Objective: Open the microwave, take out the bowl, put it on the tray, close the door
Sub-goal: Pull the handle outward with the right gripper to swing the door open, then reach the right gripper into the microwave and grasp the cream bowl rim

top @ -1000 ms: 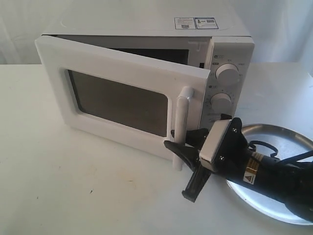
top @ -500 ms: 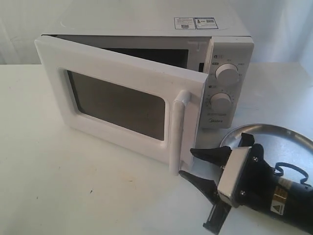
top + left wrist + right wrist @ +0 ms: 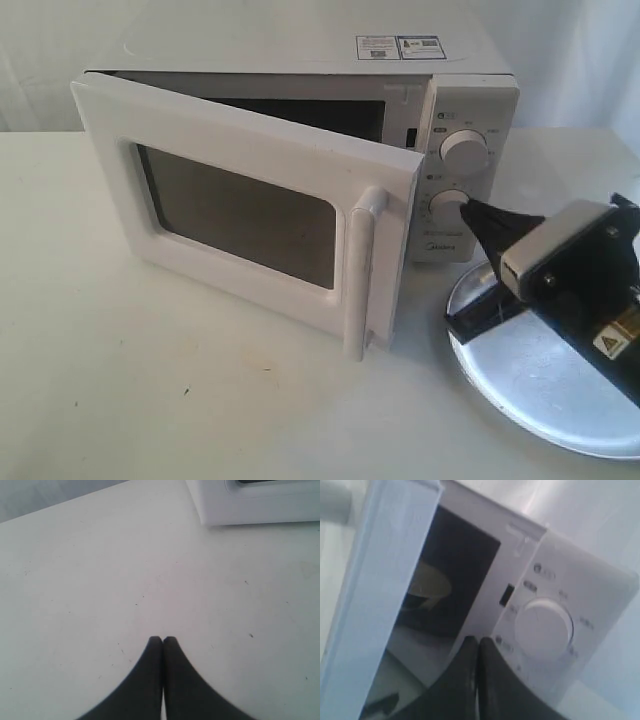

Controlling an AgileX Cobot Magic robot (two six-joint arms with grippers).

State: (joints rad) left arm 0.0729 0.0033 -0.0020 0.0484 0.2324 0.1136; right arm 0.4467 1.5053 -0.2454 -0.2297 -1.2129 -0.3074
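Observation:
The white microwave [image 3: 300, 55] stands at the back of the table with its door [image 3: 240, 150] swung partly open; the bar handle [image 3: 362, 270] is free. My right gripper [image 3: 468, 204] is shut and empty, hanging over the silver tray [image 3: 560, 400] with its tips by the lower dial [image 3: 448, 205]. In the right wrist view the shut gripper [image 3: 478, 640] points at the gap between the door edge [image 3: 385, 580] and the control panel, where a cream bowl [image 3: 427, 585] shows inside the dark cavity. My left gripper [image 3: 162, 639] is shut and empty above bare table.
The white table [image 3: 150, 380] stretches in front of and left of the microwave. A white corner of the microwave [image 3: 250, 505] lies ahead of the left gripper. The upper dial [image 3: 544, 625] is close beside the right gripper's tips.
The right gripper left the door handle, dipped toward the front right, then rose to the dials over the tray and went from open to shut. The door stays partly open.

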